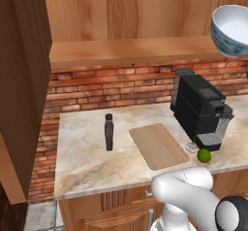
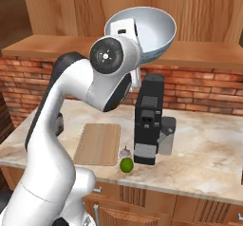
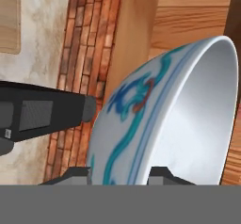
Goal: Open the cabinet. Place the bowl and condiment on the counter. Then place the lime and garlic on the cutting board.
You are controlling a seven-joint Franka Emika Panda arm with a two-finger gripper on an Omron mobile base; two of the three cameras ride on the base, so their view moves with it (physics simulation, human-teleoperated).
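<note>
The white bowl [image 3: 155,124] with its blue pattern hangs tilted in the air, and my gripper [image 3: 120,175] is shut on its rim, one fingertip on each side of the wall. The bowl [image 2: 154,28] is up in front of the open cabinet's shelf [image 2: 47,44], above the coffee machine. In the left base view the bowl [image 1: 232,31] is at the top right. The cabinet door [image 1: 22,79] stands swung open at left. The dark condiment bottle [image 1: 109,132] stands upright on the counter [image 1: 82,157], left of the cutting board [image 1: 159,145]. The lime [image 2: 126,164] and garlic [image 2: 125,152] lie right of the board.
A black coffee machine [image 1: 199,109] stands on the counter right of the board, with the lime [image 1: 204,155] at its foot. A red brick wall [image 1: 111,87] backs the counter. My arm's elbow [image 2: 111,73] is in front of the board.
</note>
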